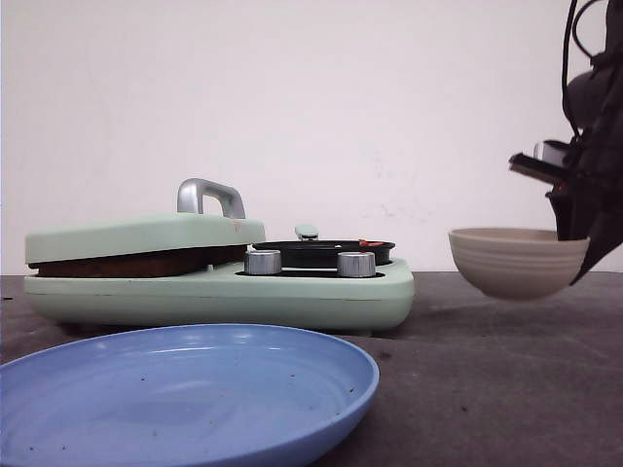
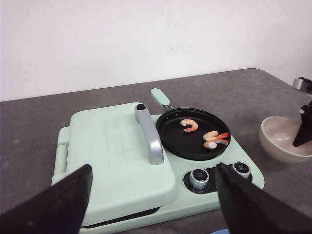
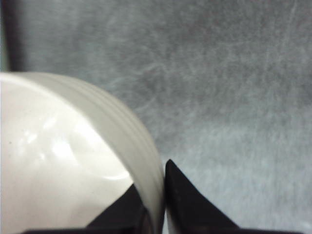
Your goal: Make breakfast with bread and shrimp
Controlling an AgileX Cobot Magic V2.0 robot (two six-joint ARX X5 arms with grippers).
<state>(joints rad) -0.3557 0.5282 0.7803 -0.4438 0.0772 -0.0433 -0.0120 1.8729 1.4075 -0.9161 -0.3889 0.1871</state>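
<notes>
Glossy blue plate [image 1: 185, 389]; smooth, ribbed beige bowl [image 1: 516, 261]; brushed metal handle [image 2: 149, 135]; matt grey tabletop [image 1: 487, 389].

No readable text, label, brand or number shows anywhere

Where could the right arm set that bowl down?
Right gripper holds the beige bowl above bare tabletop to the right of the green cooker. The space in front of the cooker holds the blue plate.
</notes>
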